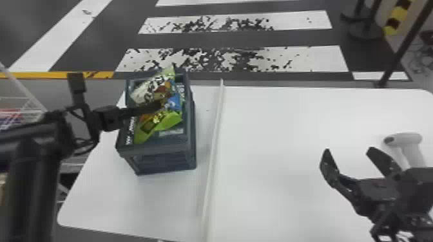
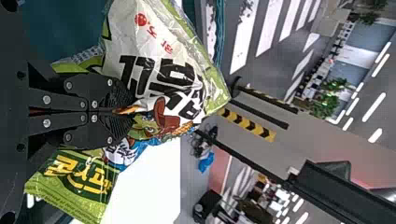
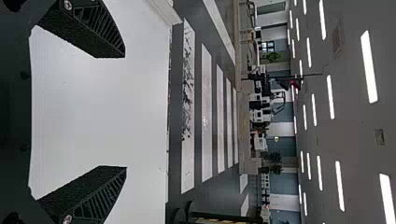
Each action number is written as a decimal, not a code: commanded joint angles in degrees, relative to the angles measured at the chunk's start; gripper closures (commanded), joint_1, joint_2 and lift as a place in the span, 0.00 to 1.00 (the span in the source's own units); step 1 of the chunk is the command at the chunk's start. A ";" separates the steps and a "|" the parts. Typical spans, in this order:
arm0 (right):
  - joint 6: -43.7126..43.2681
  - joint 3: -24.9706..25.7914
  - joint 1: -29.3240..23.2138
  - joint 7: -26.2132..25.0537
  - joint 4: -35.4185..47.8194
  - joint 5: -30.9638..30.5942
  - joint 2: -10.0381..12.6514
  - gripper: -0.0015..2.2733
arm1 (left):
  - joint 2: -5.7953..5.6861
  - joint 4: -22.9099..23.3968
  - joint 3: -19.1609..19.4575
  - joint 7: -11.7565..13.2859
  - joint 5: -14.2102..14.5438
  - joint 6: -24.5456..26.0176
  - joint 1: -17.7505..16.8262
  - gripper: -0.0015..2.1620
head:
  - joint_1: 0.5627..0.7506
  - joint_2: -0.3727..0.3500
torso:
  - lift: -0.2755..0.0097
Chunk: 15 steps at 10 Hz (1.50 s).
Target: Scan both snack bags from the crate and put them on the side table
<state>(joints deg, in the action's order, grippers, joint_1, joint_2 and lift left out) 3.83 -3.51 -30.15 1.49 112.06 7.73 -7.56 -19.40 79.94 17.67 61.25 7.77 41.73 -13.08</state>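
Left tool (image 2: 123, 111) was clamped on a snack bag (image 2: 159, 70) at the mouth of the crate (image 1: 154, 149), left on the worktop (image 1: 274, 144). Right tool (image 1: 349, 150), fingers apart, was well to the right; scanner (image 1: 406, 140) lay near it, on its far right side, so right arm judged nearer for scanning.

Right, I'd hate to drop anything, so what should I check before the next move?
- Left gripper shut on a snack bag: ok.
- Just one snack bag pinched: cannot tell.
- Snack bag clear of the crate: cannot tell.
- Right gripper open and empty: ok.
- Scanner in the right gripper: not ok, it rests on the white table.
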 commanded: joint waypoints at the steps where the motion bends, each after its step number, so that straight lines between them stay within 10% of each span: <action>1: 0.00 0.00 0.00 0.00 0.00 0.00 0.00 0.03 | 0.42 -0.14 1.75 0.01 5.07 -1.16 0.42 0.98 | 0.70 0.72 | 0.66; 5: 0.00 0.09 -0.26 -0.09 0.09 0.00 0.17 0.03 | 1.91 3.12 3.77 0.62 17.90 0.25 3.14 0.98 | 0.70 0.69 | 0.66; 9: -0.17 1.23 -1.14 -0.70 0.70 0.00 0.35 0.03 | 8.94 20.17 -2.99 -6.32 20.71 8.68 7.98 0.98 | 0.70 0.58 | 0.66; 12: -0.88 2.37 -1.85 -2.55 1.40 0.79 0.35 0.03 | 13.51 22.01 -15.12 -11.07 16.40 8.51 8.42 0.98 | 0.70 0.36 | 0.66; 15: -6.85 3.87 -2.81 -3.25 1.58 3.78 0.35 0.03 | 17.03 20.96 -27.87 -16.51 1.20 8.51 8.15 0.98 | 0.70 0.16 | 0.66</action>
<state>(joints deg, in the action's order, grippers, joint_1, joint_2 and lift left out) -1.64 0.17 -32.73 -1.81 113.64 10.91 -7.21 -3.07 101.20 -7.74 45.00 12.63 50.23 -4.90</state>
